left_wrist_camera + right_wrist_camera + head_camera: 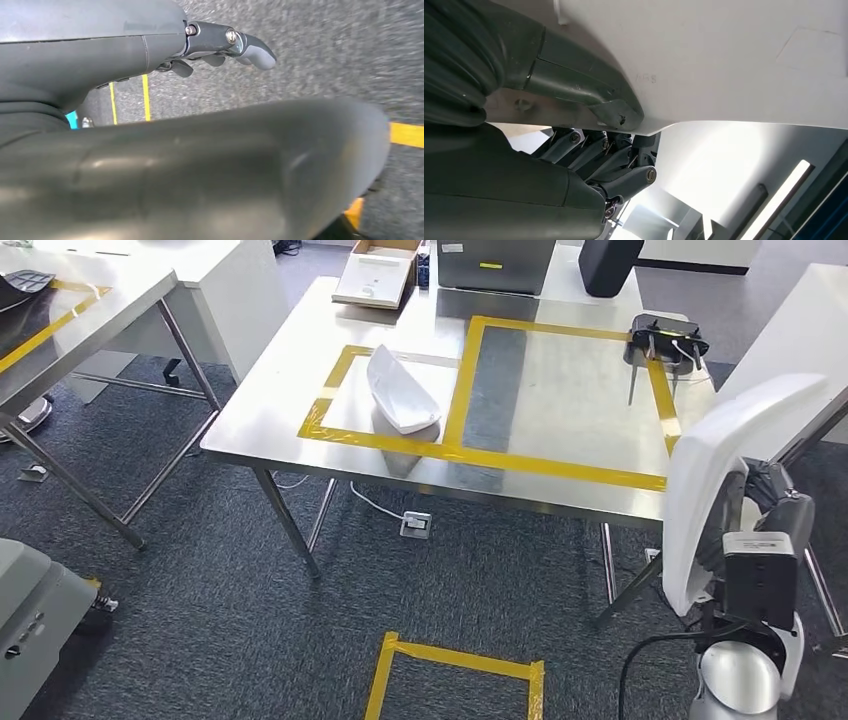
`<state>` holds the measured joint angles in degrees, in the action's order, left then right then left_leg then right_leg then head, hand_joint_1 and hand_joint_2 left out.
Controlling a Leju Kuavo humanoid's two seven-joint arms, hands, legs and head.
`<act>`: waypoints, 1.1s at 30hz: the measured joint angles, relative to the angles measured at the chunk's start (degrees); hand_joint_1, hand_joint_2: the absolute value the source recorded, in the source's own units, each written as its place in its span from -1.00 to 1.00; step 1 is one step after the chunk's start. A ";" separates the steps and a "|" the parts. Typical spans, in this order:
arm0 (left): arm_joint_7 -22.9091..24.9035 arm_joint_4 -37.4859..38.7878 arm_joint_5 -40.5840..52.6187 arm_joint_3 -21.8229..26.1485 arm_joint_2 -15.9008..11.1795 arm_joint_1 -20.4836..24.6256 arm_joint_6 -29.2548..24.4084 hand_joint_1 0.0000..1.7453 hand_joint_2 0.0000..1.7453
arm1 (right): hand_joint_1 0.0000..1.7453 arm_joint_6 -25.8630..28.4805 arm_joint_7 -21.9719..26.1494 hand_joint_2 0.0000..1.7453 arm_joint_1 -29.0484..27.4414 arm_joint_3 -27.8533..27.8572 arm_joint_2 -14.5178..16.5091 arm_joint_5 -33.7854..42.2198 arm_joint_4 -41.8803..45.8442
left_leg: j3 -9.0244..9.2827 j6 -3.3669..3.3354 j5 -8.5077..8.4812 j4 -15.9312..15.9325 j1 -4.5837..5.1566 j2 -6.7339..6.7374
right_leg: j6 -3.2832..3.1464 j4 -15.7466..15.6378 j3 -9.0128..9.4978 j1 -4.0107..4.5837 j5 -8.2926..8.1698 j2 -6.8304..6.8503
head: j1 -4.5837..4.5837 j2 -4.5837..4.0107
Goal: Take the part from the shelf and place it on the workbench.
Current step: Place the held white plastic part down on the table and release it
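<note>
White part gripped by right hand, near right, off the steel tabletop | second white part inside left taped square | left hand empty, fingers apart over carpet

The workbench is bare inside its larger taped square; a white part occupies the smaller

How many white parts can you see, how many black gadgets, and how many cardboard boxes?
White parts: 2, one on the workbench, one in the right hand
Black gadgets: 1
Cardboard boxes: 1
Total: 4
</note>
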<state>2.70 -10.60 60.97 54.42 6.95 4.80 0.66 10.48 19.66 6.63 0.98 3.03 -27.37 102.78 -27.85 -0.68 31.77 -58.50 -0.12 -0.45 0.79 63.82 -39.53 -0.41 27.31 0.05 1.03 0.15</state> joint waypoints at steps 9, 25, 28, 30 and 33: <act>0.95 -0.07 2.31 -1.39 0.19 1.71 0.93 -1.00 -1.00 | 1.00 -5.43 -3.16 1.00 8.30 -1.79 -0.55 -0.81 -7.49 | -8.98 2.49 3.83 -15.84 -0.03 0.21 | -2.83 -4.87 5.20 -0.19 -0.99 -0.62 | 0.40 0.00; 4.37 0.01 7.09 -5.42 0.08 6.23 2.42 -1.00 -1.00 | 1.00 -2.46 -18.02 1.00 52.00 -10.37 -2.12 -14.62 -63.66 | -8.07 -1.08 -7.00 -0.89 0.13 -0.18 | 0.29 10.98 0.12 0.04 8.84 -0.40 | 0.20 0.00; 4.24 0.05 7.38 -5.89 0.28 6.33 2.89 -1.00 -1.00 | 1.00 -1.70 -24.22 1.00 55.63 -11.60 -2.76 -17.83 -71.04 | -5.53 -0.82 -4.92 -0.91 0.16 -0.77 | -0.16 5.53 -1.44 0.13 7.34 -0.38 | 0.15 0.00; 3.66 0.12 7.52 -6.18 0.51 6.28 3.02 -1.00 -1.00 | 1.00 -1.79 -27.54 1.00 57.25 -12.27 -3.42 -19.26 -74.96 | -4.25 -0.40 -3.50 -0.98 0.23 -1.05 | -0.78 -1.64 -0.88 0.44 -0.81 -0.26 | 0.16 0.00; 2.67 0.21 7.84 -6.48 0.70 6.38 3.04 -1.00 -1.00 | 1.00 -2.47 -31.54 1.00 58.37 -13.05 -4.13 -20.71 -79.11 | -3.07 0.64 -2.26 -1.05 0.22 -1.24 | -1.77 -5.05 -0.09 1.00 -5.48 -0.44 | 0.18 0.00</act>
<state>5.38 -10.39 68.81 47.94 7.64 11.18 3.70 8.01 -11.88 65.00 -12.07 -1.10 -48.08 23.66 -30.92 -0.04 29.52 -59.55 0.10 -1.69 -0.98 58.77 -39.62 0.59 21.83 -0.39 1.21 0.15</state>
